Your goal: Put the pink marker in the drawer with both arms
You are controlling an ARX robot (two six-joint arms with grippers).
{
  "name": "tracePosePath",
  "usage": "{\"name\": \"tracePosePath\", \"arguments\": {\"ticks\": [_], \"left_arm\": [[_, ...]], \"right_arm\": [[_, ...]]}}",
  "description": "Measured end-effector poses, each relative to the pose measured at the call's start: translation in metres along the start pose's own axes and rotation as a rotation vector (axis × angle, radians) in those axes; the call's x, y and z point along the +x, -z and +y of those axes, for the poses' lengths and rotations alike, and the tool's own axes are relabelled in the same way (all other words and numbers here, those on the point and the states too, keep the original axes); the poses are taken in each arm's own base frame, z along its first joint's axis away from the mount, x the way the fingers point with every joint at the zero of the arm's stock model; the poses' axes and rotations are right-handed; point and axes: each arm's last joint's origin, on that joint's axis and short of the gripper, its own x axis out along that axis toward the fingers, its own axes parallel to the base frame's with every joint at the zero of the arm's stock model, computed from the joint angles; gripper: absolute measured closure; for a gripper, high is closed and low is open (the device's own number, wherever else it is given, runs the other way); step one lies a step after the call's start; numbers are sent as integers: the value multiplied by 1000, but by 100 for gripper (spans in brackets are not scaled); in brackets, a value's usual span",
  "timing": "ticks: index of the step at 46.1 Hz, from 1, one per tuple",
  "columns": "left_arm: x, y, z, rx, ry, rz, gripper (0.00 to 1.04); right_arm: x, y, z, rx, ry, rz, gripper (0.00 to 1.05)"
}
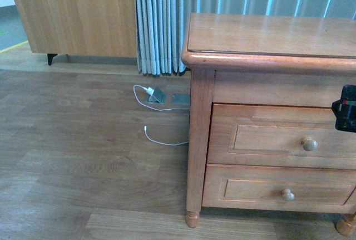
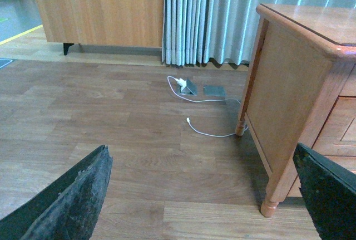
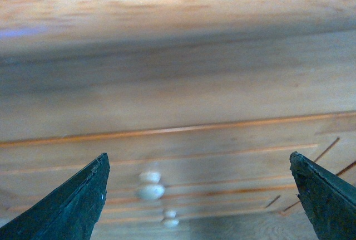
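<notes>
Presently, scene: a honey-coloured wooden nightstand [image 1: 267,112] stands on the right of a wood-plank floor [image 1: 83,156].
Drawer: the upper drawer [image 1: 278,137] is pushed fully in, its round cream knob [image 1: 310,143] facing out; a lower drawer [image 1: 272,189] with its own knob [image 1: 288,195] sits beneath, also pushed in.
Pink marker: it shows in none of the views, so its place cannot be told.
Right gripper: its [image 3: 197,195] two dark fingers [image 3: 72,204] stand wide apart with nothing between them, close in front of the nightstand's front, the knobs blurred beyond; in the front view only a black piece of it [image 1: 346,109] shows at the right edge, level with the drawer's top.
Left gripper: its [image 2: 203,195] fingers [image 2: 72,195] are spread wide and hold nothing, above the floor left of the nightstand.
Background: grey-blue curtains [image 1: 161,23] hang at the far side, beside a wooden cabinet [image 1: 72,11]; a white cable [image 1: 161,137] lies on the floor near a floor socket [image 1: 157,95].
</notes>
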Motion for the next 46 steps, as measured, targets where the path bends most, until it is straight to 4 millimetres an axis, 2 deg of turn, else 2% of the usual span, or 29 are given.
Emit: {"name": "tracePosePath", "arguments": {"ticks": [11, 13, 21, 27, 32, 37, 42, 46], "left_arm": [[0, 0, 0, 0, 0, 0, 6], [0, 0, 0, 0, 0, 0, 6], [0, 0, 0, 0, 0, 0, 6], [0, 0, 0, 0, 0, 0, 6], [0, 0, 0, 0, 0, 0, 6], [0, 0, 0, 0, 0, 0, 6], [0, 0, 0, 0, -1, 1, 6], [0, 0, 0, 0, 0, 1, 6]], "right_arm": [[-62, 0, 6, 43, -158, 115, 8], [-78, -1, 7, 51, -185, 127, 8], [-160, -3, 0, 86, -267, 117, 8], [-196, -3, -3, 90, -257, 51, 8], [-207, -6, -3, 72, -246, -8, 8], [-207, -5, -3, 69, -241, -8, 8], [-205, 8, -3, -52, -53, -283, 28], [-209, 11, 1, -73, -2, -370, 42]]}}
